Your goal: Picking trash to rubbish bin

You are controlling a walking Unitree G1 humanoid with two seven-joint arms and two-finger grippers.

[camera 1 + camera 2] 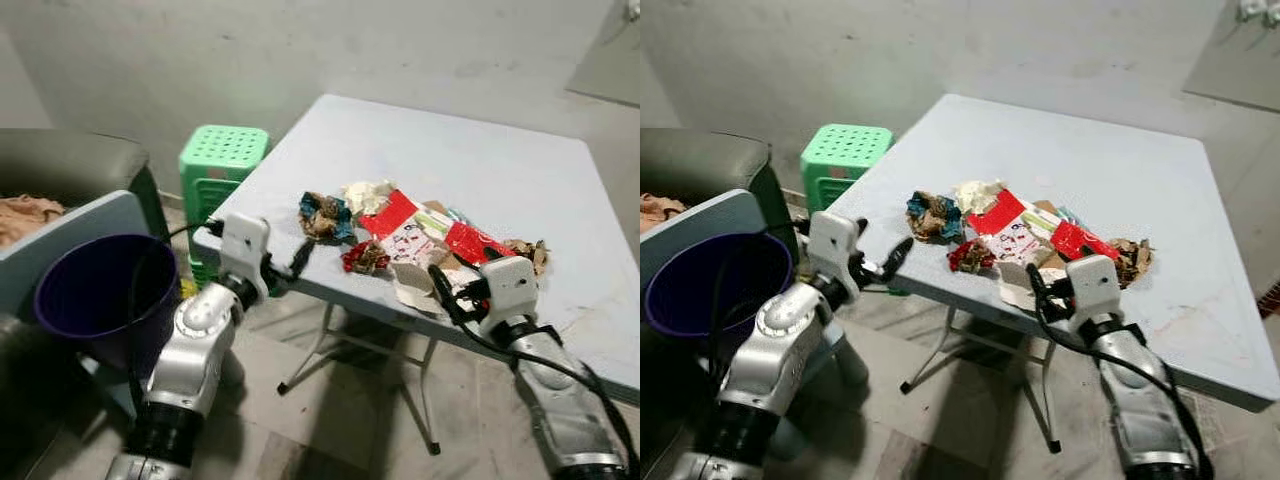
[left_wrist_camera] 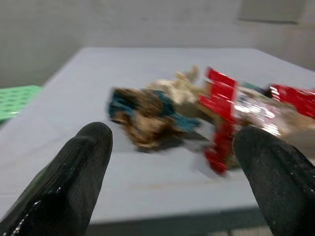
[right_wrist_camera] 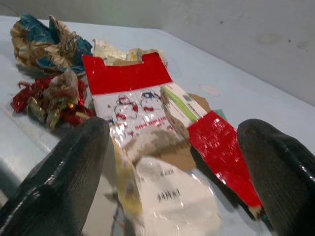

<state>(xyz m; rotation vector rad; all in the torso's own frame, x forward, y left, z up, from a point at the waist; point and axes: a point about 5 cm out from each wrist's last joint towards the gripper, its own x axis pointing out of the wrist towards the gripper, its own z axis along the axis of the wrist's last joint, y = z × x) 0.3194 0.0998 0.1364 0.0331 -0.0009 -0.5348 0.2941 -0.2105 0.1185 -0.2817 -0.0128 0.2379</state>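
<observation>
A heap of trash [image 1: 415,240] is lying near the front edge of the pale surface [image 1: 500,160]: a blue and brown crumpled wrapper [image 1: 324,216] at the robot's left end, a small red wad [image 1: 365,257] just beside it, a cream scrap [image 1: 369,194] behind, a red and white carton [image 1: 405,232] flattened in the middle, and a brown crumple [image 1: 530,252] at the right end. The left gripper [image 1: 290,268] is hovering off the front left corner of the surface, its fingers spread wide and holding nothing, pointing toward the blue and brown wrapper, which is sitting apart from it. The right gripper [image 1: 445,290] is reaching in at the front edge with its fingers [image 3: 64,182] also spread wide; it is gripping nothing, and a white torn piece [image 3: 172,196] of packaging is lying between the two fingers, though whether they are touching it cannot be told. A purple bin [image 1: 95,295] is standing on a grey chair to the robot's left, with a green stool [image 1: 222,160] behind it beside the surface's left edge.
</observation>
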